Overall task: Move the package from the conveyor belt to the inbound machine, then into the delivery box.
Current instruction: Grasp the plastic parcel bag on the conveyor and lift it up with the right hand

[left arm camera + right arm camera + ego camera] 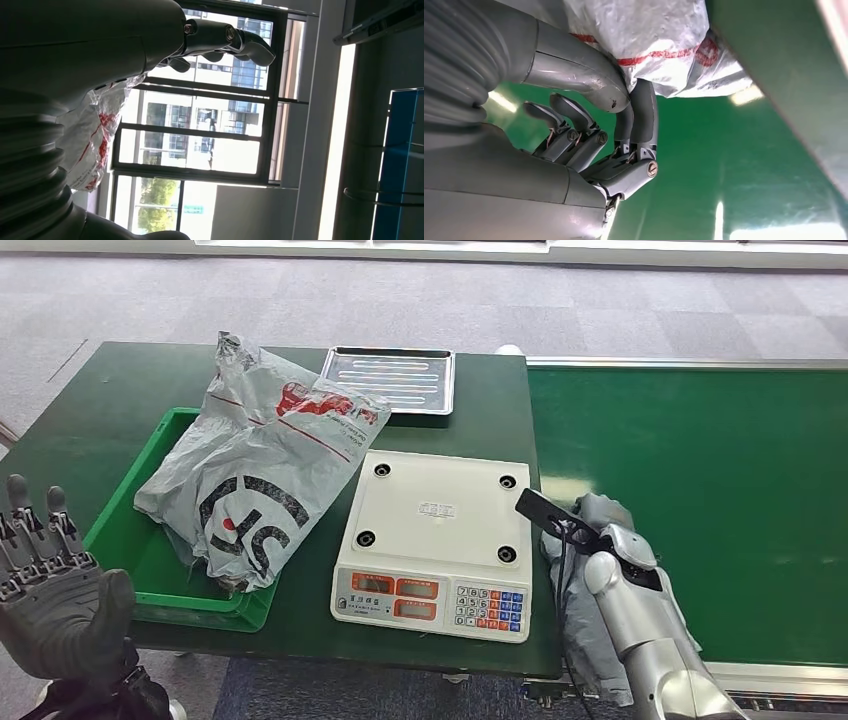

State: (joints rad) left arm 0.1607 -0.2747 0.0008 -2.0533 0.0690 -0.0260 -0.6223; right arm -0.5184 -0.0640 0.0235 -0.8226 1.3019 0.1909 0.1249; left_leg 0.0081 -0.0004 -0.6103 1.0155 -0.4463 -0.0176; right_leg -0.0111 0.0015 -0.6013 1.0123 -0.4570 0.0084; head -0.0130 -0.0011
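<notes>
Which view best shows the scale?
The head view: the scale lies whole on the table, platform, displays and keypad visible. The two wrist views give nothing of it, just hands, bags, belt and windows.

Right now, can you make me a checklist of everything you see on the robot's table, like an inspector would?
Surface: dark green table beside a green conveyor belt.
Job's things: one grey package at the belt's near edge, in the right hand's grasp; another grey package with red print lying partly in the green box; white scale in the middle.
Clutter: metal tray behind the scale.
Hands: left hand raised, holding nothing, fingers apart; right hand gripping its package.
Cables: thin dark cable along the right wrist.
Surroundings: grey carpet; windows in the left wrist view.
</notes>
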